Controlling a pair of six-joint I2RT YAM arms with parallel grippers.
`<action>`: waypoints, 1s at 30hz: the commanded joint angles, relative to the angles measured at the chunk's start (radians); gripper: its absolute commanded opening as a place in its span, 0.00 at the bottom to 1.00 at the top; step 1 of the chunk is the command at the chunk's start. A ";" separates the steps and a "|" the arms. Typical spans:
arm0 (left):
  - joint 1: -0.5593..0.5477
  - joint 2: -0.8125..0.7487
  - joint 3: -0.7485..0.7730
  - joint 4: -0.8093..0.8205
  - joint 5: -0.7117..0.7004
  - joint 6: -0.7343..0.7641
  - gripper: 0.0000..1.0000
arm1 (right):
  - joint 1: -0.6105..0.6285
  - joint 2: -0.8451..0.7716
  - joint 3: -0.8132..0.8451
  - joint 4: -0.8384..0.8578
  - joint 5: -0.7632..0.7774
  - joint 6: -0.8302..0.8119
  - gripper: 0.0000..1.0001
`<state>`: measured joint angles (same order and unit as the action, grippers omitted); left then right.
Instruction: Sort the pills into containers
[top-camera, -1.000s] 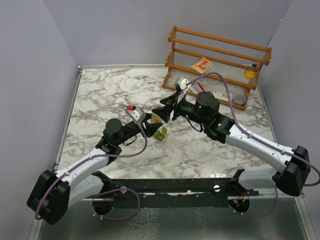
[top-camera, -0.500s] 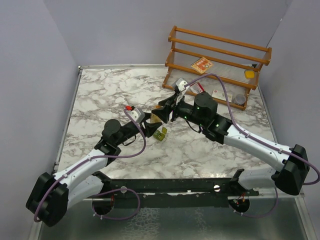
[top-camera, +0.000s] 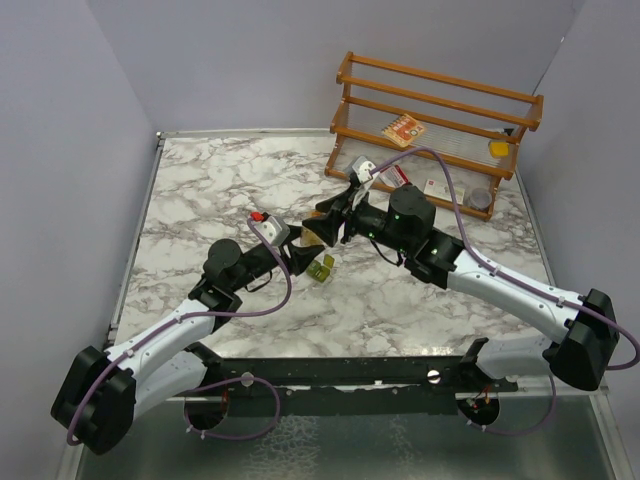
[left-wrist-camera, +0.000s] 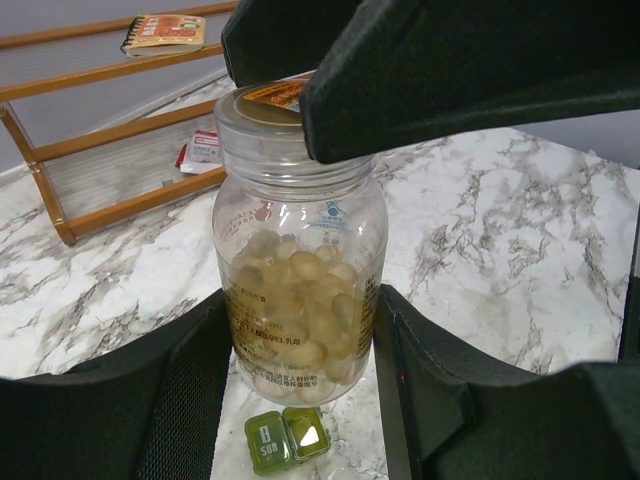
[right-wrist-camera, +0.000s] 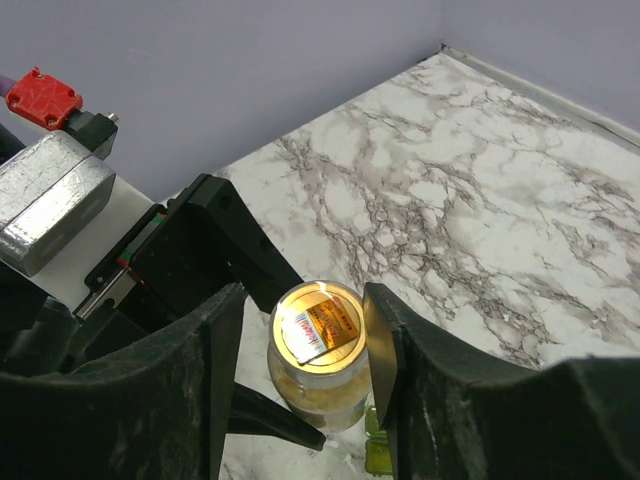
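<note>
Left pincer (left-wrist-camera: 300, 330) is clamping a clear cylindrical plastic bottle (left-wrist-camera: 300, 250) by its body, one black finger pressing on each side of the lower half; the bottle is standing upright in the grip. Whether its base is touching the white-and-grey marbled desk (left-wrist-camera: 500, 230) cannot be told. Pale yellow-orange pills (left-wrist-camera: 298, 305) are filling the bottle to about two thirds, all inside it; none are showing loose on the desk. Right pincer (right-wrist-camera: 305, 305) is reaching in from the right, its two black fingers straddling the round clear cap (right-wrist-camera: 318, 328), which is carrying an orange-and-white label on top. The right-hand finger is sitting against the cap rim, while a thin dark gap is showing on the other side, so whether this pincer is actually gripping the cap cannot be told. A small translucent olive-green pill box (left-wrist-camera: 286, 437) is lying flat on the desk just below the bottle in the left wrist view, two square compartments visible, near the bottle but apart from it. Farther back, a wooden slatted rack (top-camera: 440, 110) is standing at the far right of the desk, with a flat orange-and-red spiral notebook lying on its shelf.
</note>
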<state>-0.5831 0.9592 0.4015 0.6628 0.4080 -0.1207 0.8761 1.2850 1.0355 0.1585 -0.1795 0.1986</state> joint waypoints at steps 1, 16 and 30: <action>-0.004 -0.009 0.021 0.049 -0.023 -0.001 0.00 | 0.011 0.003 -0.014 0.013 -0.037 0.009 0.57; -0.004 -0.032 0.020 0.050 -0.006 -0.011 0.00 | 0.015 0.001 -0.031 -0.003 0.067 -0.021 0.71; -0.004 -0.018 0.021 0.053 0.005 -0.014 0.00 | 0.015 -0.009 -0.024 0.043 0.102 -0.026 0.68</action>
<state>-0.5831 0.9474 0.4015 0.6655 0.4026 -0.1265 0.8845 1.2839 0.9974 0.1730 -0.0940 0.1780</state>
